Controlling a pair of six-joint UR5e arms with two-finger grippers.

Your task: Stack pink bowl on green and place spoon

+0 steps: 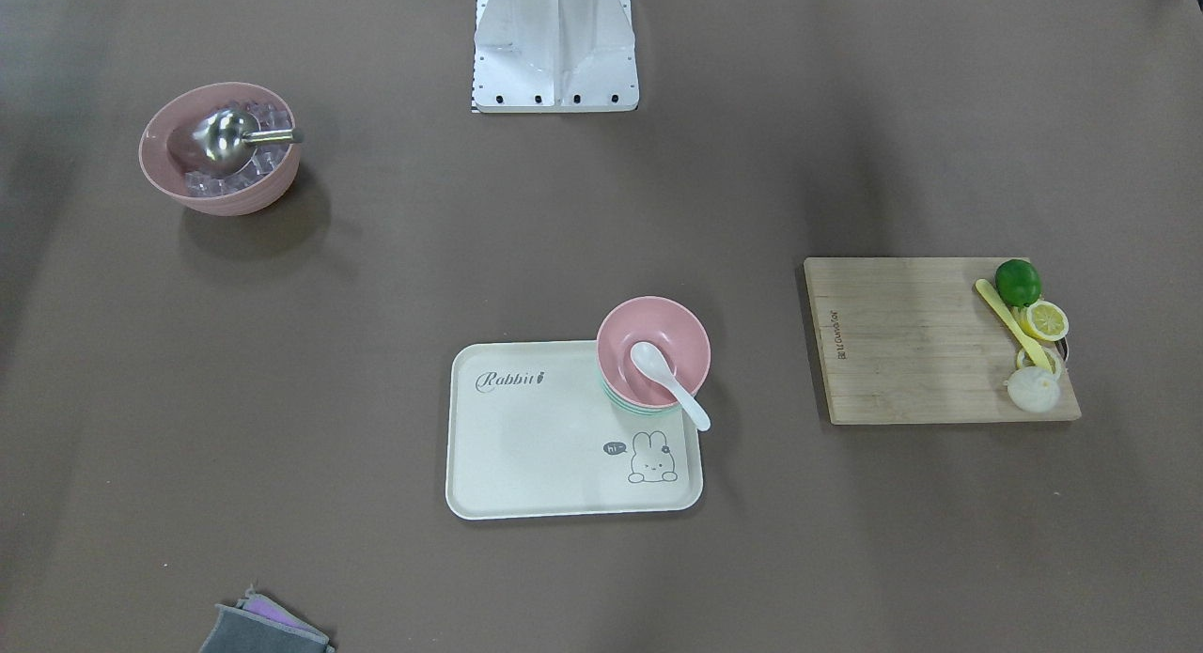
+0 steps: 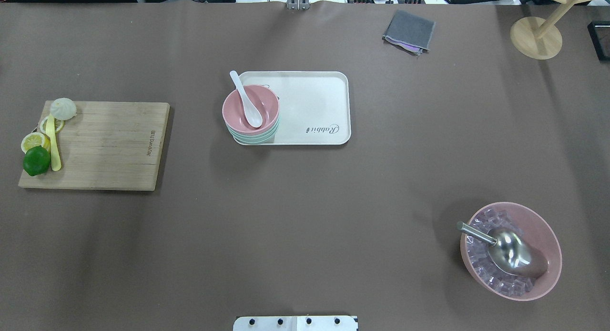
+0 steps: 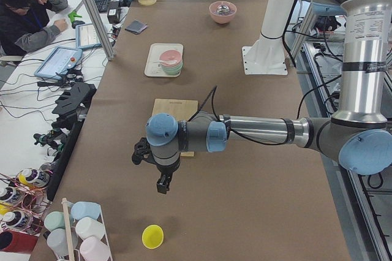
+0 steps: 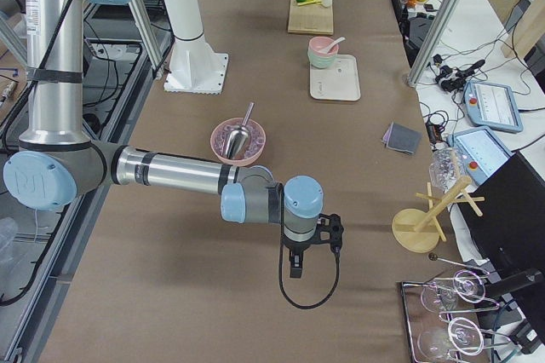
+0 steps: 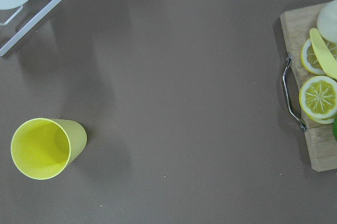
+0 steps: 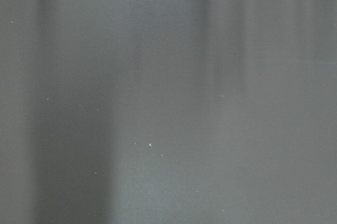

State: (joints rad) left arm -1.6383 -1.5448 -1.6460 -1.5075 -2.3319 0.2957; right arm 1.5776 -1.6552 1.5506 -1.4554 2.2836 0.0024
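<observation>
On tray [image 1: 526,446], stacked pink bowl [image 1: 669,336] over green bowl [image 2: 252,137] with spoon [image 1: 658,367] inside; seems finished. Cannot tell opening of left pincer [image 3: 163,185] or right pincer [image 4: 295,270].

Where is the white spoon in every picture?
Front-facing: white spoon centre, in the pink bowl.
Overhead: upper left of centre, same bowl.
Exterior left: far up, in that bowl, tiny.
Exterior right: top, handle poking rightward.
Left wrist: not there.
Right wrist: not there.
Landmark: the cream tray.
</observation>
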